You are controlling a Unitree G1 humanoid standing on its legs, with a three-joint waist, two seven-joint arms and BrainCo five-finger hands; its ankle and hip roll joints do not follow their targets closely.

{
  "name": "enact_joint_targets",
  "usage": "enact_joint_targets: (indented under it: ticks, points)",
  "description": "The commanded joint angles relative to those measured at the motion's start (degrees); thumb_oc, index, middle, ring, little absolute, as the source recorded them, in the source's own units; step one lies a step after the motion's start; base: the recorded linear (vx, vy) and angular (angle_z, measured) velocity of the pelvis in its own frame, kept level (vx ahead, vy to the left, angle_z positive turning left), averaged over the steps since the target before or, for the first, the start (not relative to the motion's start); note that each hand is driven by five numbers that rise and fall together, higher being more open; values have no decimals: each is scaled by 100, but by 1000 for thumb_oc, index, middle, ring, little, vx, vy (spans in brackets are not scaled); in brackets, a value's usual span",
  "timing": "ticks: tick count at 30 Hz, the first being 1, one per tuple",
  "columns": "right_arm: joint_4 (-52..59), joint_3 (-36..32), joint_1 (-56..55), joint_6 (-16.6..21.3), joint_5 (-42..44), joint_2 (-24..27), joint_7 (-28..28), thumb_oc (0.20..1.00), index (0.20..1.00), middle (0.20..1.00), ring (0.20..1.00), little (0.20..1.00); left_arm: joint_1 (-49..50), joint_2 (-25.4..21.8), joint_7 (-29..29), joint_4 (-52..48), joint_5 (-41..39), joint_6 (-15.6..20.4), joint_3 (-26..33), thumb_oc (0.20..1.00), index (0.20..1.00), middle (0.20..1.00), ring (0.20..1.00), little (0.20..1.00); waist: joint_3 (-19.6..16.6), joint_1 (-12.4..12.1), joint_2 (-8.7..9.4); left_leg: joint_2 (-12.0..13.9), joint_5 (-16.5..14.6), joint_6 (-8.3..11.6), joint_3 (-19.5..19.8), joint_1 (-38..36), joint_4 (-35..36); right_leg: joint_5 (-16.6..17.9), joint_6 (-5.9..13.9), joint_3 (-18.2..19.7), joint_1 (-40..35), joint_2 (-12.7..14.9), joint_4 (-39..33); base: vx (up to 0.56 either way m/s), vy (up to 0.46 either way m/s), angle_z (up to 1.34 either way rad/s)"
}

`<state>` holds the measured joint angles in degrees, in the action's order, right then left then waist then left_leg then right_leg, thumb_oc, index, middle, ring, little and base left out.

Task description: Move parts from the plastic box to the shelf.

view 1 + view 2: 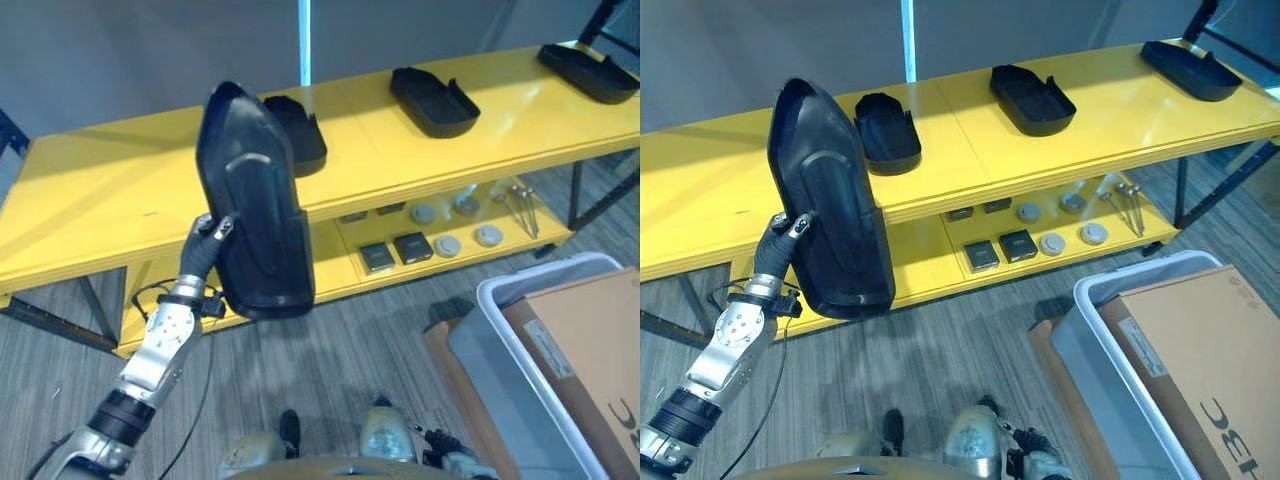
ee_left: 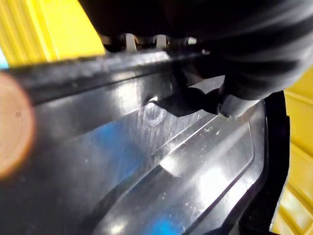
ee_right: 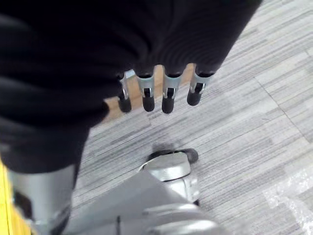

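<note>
Holding a long black moulded plastic part (image 1: 252, 205) upright before the yellow shelf's (image 1: 100, 200) near edge | left hand (image 1: 205, 240) clasped round its left rim, thumb on its face | right hand (image 3: 161, 95) hanging relaxed, empty, above grey floor (image 3: 254, 127) | grey plastic box (image 1: 520, 330) near right.

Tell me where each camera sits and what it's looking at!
Left eye view: on the head, looking down at the yellow shelf; the left robot hand holds up a black part.
Right eye view: beside it on the head, same scene; the plastic box stands on the floor.
Left wrist view: on the left wrist, very close to the black part, the thumb pressing on it.
Right wrist view: on the right wrist, facing the floor; the right robot hand hangs relaxed.
Shared: both eye views and the left wrist view show the black part.
</note>
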<state>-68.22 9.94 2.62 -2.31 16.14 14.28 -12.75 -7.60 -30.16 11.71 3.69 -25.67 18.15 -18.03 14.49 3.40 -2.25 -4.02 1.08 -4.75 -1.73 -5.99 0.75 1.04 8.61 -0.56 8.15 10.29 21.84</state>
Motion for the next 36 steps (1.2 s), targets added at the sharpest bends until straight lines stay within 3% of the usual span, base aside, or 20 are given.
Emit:
enact_joint_targets:
  ticks: [1,4,8,11,12,14,16,18,21,23,24,25,28,30,31,33,35,36]
  points:
    - [-309,123,51,91,215,368,-3,1000,1000,1000,1000,1000,-200,76,-85,-463,-212,470,265,200,200,200,200,200,-202,51,25,-4,-397,144,101,58,66,182,-290,-475,-284,-912,-960,216,78,-17]
    - [-423,34,62,94,125,445,189,1000,1000,1000,1000,1000,-219,208,-5,-480,-111,527,211,200,200,200,200,200,-264,120,115,-218,-513,104,221,-54,98,433,-341,-472,-136,-1127,-1478,207,4,-6]
    - [-436,105,23,135,-267,476,564,1000,1000,1000,1000,1000,-222,305,68,-566,124,559,220,200,200,200,200,200,-312,163,146,-356,-606,54,395,-74,26,470,-455,-290,-166,-1274,-1786,141,-68,15]
    - [-380,318,41,255,-262,460,574,1000,1000,1000,1000,1000,-171,314,25,-538,-38,685,321,200,200,200,200,200,-357,116,165,-465,-799,98,331,106,-675,310,-613,-273,-322,-1247,-1780,143,-22,27]
    - [-374,315,77,229,66,507,554,1000,1000,1000,1000,1000,-214,315,-64,-483,-9,703,278,200,200,200,200,200,-309,47,196,-365,-512,298,88,468,-1537,245,-715,-407,-642,-1120,-1880,119,51,15]
    - [-413,245,128,361,399,556,599,1000,1000,1000,1000,1000,-234,360,-112,-443,-12,744,266,200,200,200,200,200,-267,38,215,-31,-244,480,-244,765,-1904,185,-768,-493,-890,-1011,-1934,156,130,35]
    - [-456,257,298,375,151,607,903,1000,1000,1000,1000,1000,-205,416,174,-431,82,803,341,200,200,200,200,200,-271,23,153,418,-40,617,-360,772,-1340,108,-715,-315,-1105,-958,-2029,221,309,57]
    - [-467,291,356,247,90,637,1139,1000,1000,1000,1000,1000,-170,408,341,-472,84,819,383,200,200,200,200,200,-278,-11,133,575,153,714,-331,746,-954,82,-685,-226,-1192,-943,-2095,152,228,-3]
    - [-568,324,415,-229,31,729,1691,1000,1000,1000,1000,1000,-94,474,686,-666,120,728,572,200,200,200,200,200,-256,-165,101,1128,928,1055,-298,1066,-372,5,-638,-94,-1554,-843,-2337,196,283,-25]
    - [-633,331,427,-391,-81,765,1759,1000,1000,1000,1000,1000,-95,535,795,-677,175,720,642,200,200,200,200,200,-231,-219,84,1269,1070,1115,-237,1165,-327,-57,-613,-89,-1635,-769,-2307,159,291,-9]
    - [-658,328,429,-457,-135,786,1770,1000,1000,1000,1000,1000,-102,565,841,-674,222,729,666,200,200,200,200,200,-222,-233,80,1302,1072,1118,-226,1182,-323,-86,-596,-92,-1649,-735,-2278,156,426,-27]
    - [-717,322,468,-573,-190,785,1729,1000,1000,1000,1000,1000,-134,601,876,-688,352,695,721,200,200,200,200,200,-257,-253,94,1239,648,1024,-337,1035,-255,-215,-576,-200,-1618,-579,-2063,120,431,-25]
    - [-776,256,414,-582,-57,715,1604,1000,1000,1000,1000,1000,-240,504,1008,-729,673,547,676,200,200,200,200,200,-263,-317,61,1001,221,839,-256,887,-383,-411,-504,-424,-1512,-367,-1558,113,339,-7]
    - [-761,268,384,-637,-136,598,1442,1000,1000,1000,1000,1000,-304,401,1046,-765,831,434,674,200,200,200,200,200,-278,-389,27,838,109,705,-183,785,-337,-514,-424,-550,-1479,-270,-1283,126,263,15]
    - [-759,308,312,-591,-228,484,1238,1000,1000,1000,1000,1000,-370,272,1076,-826,822,283,698,200,200,200,200,200,-277,-420,-16,701,74,587,-105,652,-231,-399,-313,-660,-1307,-98,-923,160,327,29]
    - [-771,305,250,-545,-180,376,1142,1000,1000,1000,1000,1000,-366,53,1144,-918,818,154,746,200,200,200,200,200,-239,-429,-69,580,-24,469,-8,446,-132,147,-153,-659,-831,214,-227,134,234,38]
    - [-745,296,266,-531,-183,333,1130,1000,1000,1000,1000,1000,-302,-64,1165,-959,813,151,817,200,200,200,200,200,-199,-398,-80,553,-46,417,2,312,-8,235,-122,-543,-644,106,-105,101,100,40]
    - [-719,306,244,-542,-192,317,1142,1000,1000,1000,1000,1000,-264,-149,1192,-946,802,208,846,200,200,200,200,200,-177,-330,-93,513,-32,385,63,238,130,161,-130,-457,-571,-159,-240,154,67,35]
